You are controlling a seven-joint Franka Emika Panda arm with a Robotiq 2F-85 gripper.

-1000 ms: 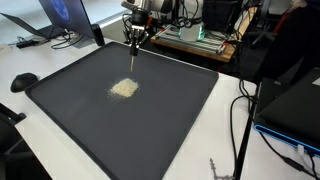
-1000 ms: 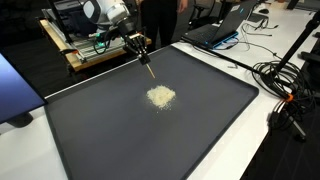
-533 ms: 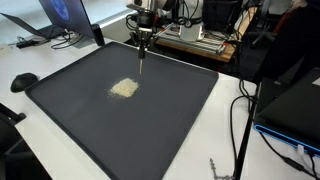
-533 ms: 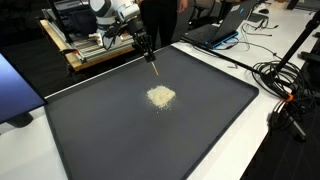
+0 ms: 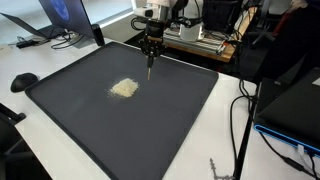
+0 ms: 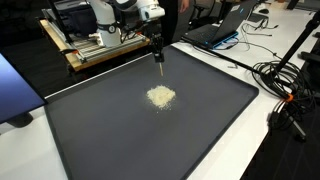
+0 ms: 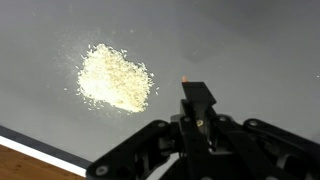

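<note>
The pincer point(image 5: 151, 50) is clamped tight on a thin tan stick-like tool point(image 5: 150, 68) that points down at a slant (whether its tip touches the surface, I cannot tell). Below the pincer and off to one side, clear of the tip, lies a small pale heap of fine grains point(image 7: 115, 78). Under both spreads a broad black rimmed mat point(image 6: 210, 120).

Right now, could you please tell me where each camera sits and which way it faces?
Exterior view: beside the table, looking across the dark mat at the grain pile; the gripper shows at the far edge.
Exterior view: above a mat corner, looking down; gripper with stick shows.
Wrist view: on the wrist, looking down past the gripper at the pile.
All share the pile.
</note>
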